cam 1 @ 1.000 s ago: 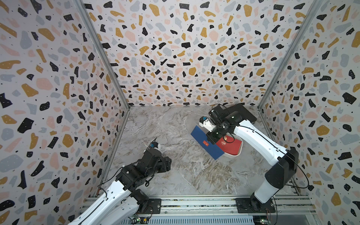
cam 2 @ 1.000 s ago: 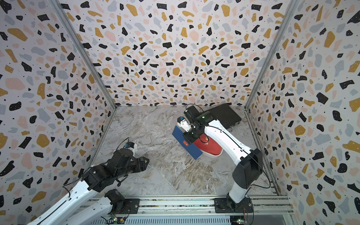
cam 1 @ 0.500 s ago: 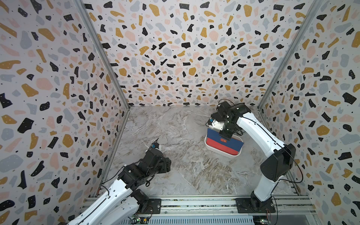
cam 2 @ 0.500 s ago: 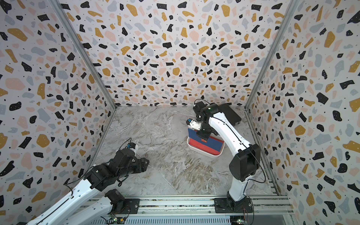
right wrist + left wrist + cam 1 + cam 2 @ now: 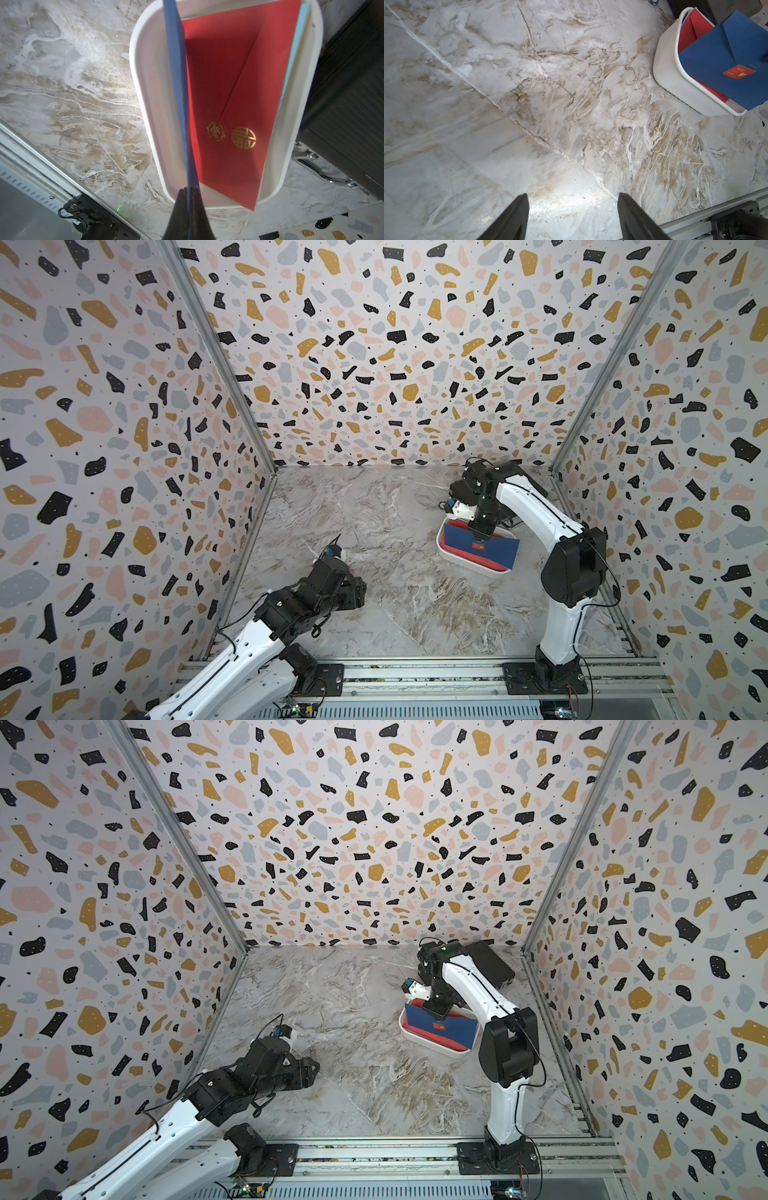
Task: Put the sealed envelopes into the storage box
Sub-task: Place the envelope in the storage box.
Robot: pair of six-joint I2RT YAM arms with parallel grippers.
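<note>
My right gripper (image 5: 478,536) (image 5: 188,189) is shut on a navy envelope (image 5: 482,546) (image 5: 440,1025) (image 5: 726,62) (image 5: 176,83), held on edge over the white storage box (image 5: 446,551) (image 5: 406,1029) (image 5: 668,68) (image 5: 145,93). The navy envelope bears a small red sticker and one corner sticks out past the box's rim. Inside the box lies a red envelope (image 5: 234,93) (image 5: 691,29) with two gold round seals, over a light blue envelope (image 5: 295,54). My left gripper (image 5: 359,589) (image 5: 573,199) hovers open over bare marble at the front left, nothing between its fingers.
A black flat briefcase (image 5: 492,965) (image 5: 349,104) with a metal handle lies right behind the box by the back right corner. Terrazzo-patterned walls close in three sides. A metal rail (image 5: 415,672) runs along the front edge.
The right arm has carried the navy envelope from left of the box to over it and lowered it toward the box. The left arm has stayed put.
</note>
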